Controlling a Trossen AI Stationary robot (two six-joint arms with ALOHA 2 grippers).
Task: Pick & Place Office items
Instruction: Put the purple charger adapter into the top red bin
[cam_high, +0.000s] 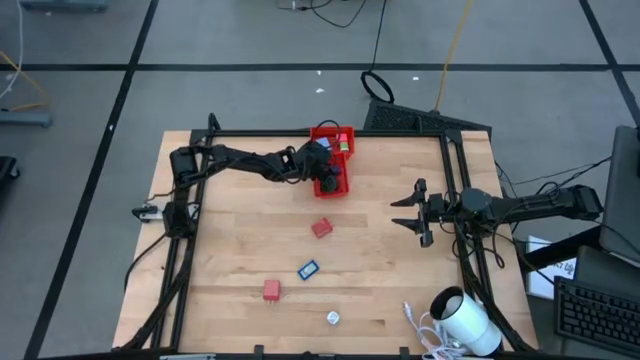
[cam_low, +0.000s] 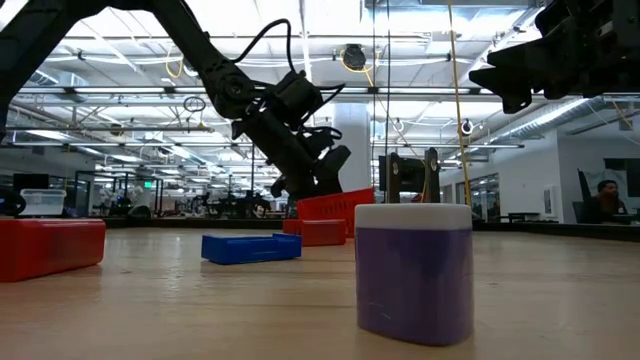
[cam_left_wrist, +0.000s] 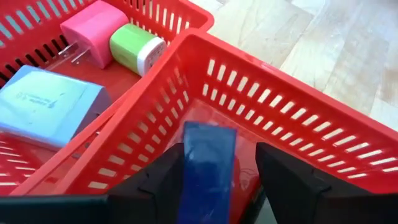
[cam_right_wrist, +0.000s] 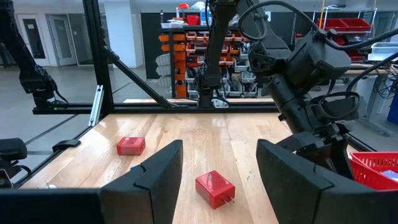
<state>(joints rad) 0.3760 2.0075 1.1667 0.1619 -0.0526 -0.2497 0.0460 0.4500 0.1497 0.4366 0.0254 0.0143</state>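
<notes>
Office items — four on table, left pincer loosely around blue piece, right pincer wide.

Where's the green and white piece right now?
In the left wrist view the green and white piece lies in the red tray's far compartment, beside a pink plug, across the divider from the left gripper.

High cam looks straight down on whole table, low cam level at tabletop, L wrist cam close over red tray, also seen from high cam.
</notes>
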